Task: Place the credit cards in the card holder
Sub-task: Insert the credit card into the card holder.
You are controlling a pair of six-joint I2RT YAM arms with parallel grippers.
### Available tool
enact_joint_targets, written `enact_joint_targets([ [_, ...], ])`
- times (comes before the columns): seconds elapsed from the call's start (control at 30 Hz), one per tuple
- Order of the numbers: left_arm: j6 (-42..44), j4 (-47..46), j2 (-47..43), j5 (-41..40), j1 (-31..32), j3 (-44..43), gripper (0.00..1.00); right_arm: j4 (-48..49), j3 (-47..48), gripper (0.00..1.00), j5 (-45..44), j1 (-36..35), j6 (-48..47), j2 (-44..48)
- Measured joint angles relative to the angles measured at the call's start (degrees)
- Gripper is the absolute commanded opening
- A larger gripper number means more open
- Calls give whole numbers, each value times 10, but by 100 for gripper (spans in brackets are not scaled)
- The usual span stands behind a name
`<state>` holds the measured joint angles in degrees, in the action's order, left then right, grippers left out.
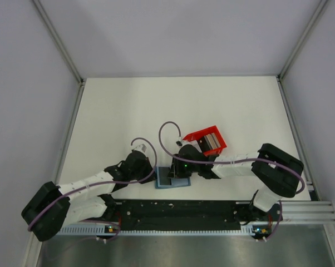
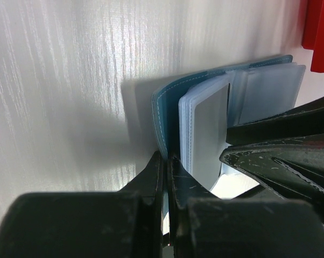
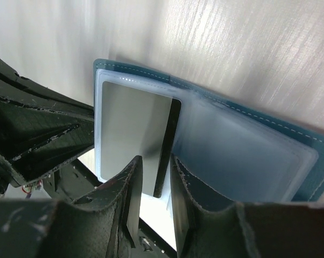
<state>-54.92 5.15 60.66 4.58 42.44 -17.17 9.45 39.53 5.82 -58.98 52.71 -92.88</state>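
Card holder (image 1: 172, 179): open on table, just nearer than red tray (image 1: 207, 141). Left gripper (image 2: 166, 161) pinches its teal cover. Right gripper (image 3: 154, 172) part open around grey card (image 3: 132, 134), partly sleeved. More cards remain in tray.

White bench (image 1: 173, 105), faint streaked grain. Directly on it: teal card holder (image 1: 171, 179) lying open near front edge; red tray (image 1: 206, 141) just behind, to its right.

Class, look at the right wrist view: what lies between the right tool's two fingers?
A grey card with a dark edge strip, partly slid into a clear sleeve of the open teal card holder. The right tool is part open around it, shown in the right wrist view.
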Motion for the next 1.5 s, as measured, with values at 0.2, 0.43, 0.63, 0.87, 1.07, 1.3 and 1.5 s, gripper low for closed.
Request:
enact_joint_targets([
  [0.2,0,-1,0,0,0,0,0,-19,0,29,-16,0,-2,21],
  [0.43,0,-1,0,0,0,0,0,-9,11,28,1,0,3,-9],
  [0.63,0,0,0,0,0,0,0,-6,12,17,10,0,-3,-12],
  [0.87,0,0,0,0,0,0,0,-5,12,25,10,0,-17,-10],
  [1.07,0,5,0,-2,0,-3,0,-45,20,31,-14,1,-42,18],
  [1.3,6,40,-13,-12,0,-10,0,-130,106,30,-71,48,-101,68],
  [1.5,16,89,-26,-19,0,-23,0,-164,171,30,-82,76,-125,19],
])
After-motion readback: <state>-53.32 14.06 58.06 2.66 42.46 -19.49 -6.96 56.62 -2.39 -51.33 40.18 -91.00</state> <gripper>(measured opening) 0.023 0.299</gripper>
